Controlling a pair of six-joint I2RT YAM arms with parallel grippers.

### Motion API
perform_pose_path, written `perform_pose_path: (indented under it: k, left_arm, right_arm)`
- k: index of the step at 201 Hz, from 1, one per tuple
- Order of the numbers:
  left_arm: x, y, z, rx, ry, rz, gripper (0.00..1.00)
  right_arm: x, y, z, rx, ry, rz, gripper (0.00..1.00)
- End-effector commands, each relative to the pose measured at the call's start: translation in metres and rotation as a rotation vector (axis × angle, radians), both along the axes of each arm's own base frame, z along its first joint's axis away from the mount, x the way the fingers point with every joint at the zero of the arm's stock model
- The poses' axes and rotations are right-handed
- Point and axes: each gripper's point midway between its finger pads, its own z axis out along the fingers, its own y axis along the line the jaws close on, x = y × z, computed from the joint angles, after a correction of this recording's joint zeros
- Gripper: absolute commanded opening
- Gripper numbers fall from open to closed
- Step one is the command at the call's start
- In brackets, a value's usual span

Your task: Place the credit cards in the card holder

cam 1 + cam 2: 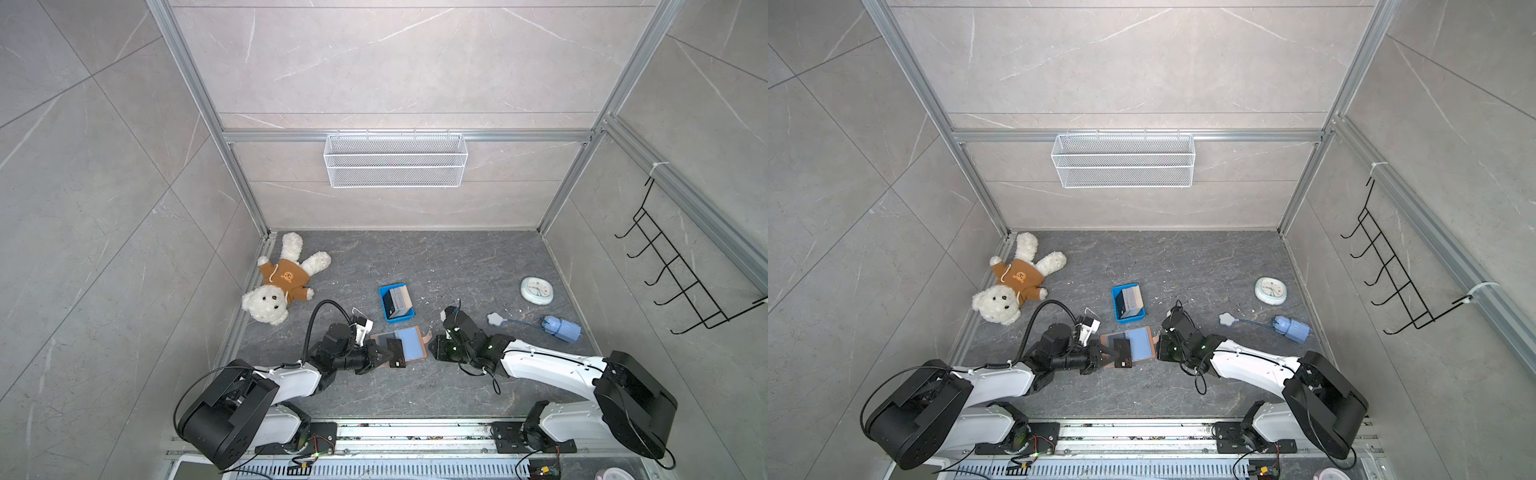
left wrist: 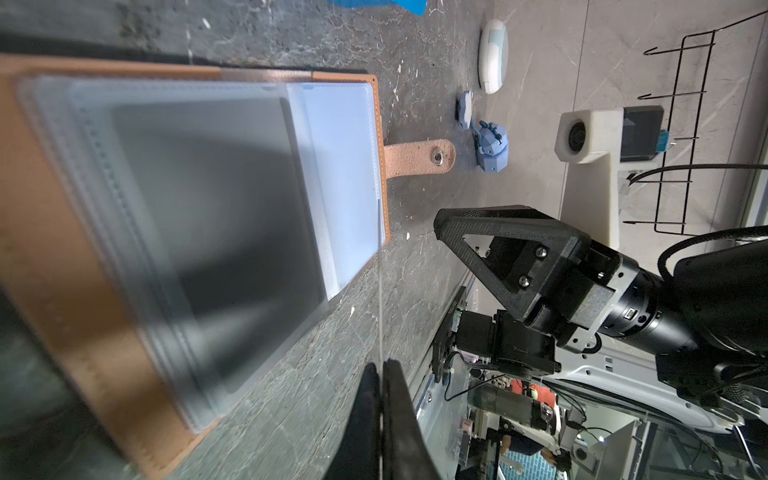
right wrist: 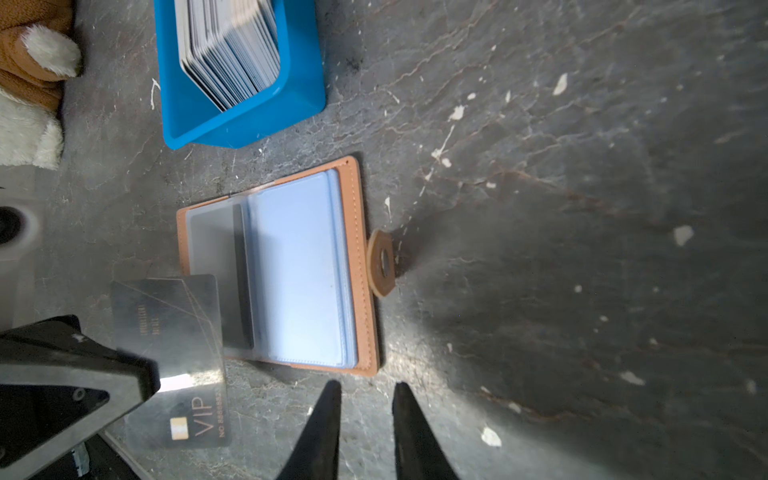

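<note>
Lower left of the right wrist view: we read "VIP" in pale gold capitals on the black credit card [image 3: 183,332], next to a gold chip. A number line alongside begins "NO 5888", and its last digits are blurred. Two lines of small print further up the same card are too fine for us to read. Right of centre in both top views, the figures on the clock [image 1: 537,290] dial are too small to make out.

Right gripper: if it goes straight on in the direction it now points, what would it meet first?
Probably the card holder, at its nearest corner: the right gripper points steeply down just short of it. Depth is unclear; it might touch the table beside that corner instead.
</note>
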Motion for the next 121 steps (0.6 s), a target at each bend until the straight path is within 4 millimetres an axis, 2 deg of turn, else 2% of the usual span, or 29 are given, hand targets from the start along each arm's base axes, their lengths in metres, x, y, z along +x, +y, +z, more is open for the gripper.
perform_pose_path:
  k: [1,121]
  left_arm:
    - [0.007,-0.005,0.01,-0.009,-0.064,-0.033,0.0]
    - [0.017,-0.002,0.002,0.04,-0.055,-0.008,0.0]
  right_arm:
    - [0.005,0.004,0.003,-0.019,-0.019,0.011,0.25]
    - [0.01,0.009,-0.007,-0.035,-0.008,0.017,0.21]
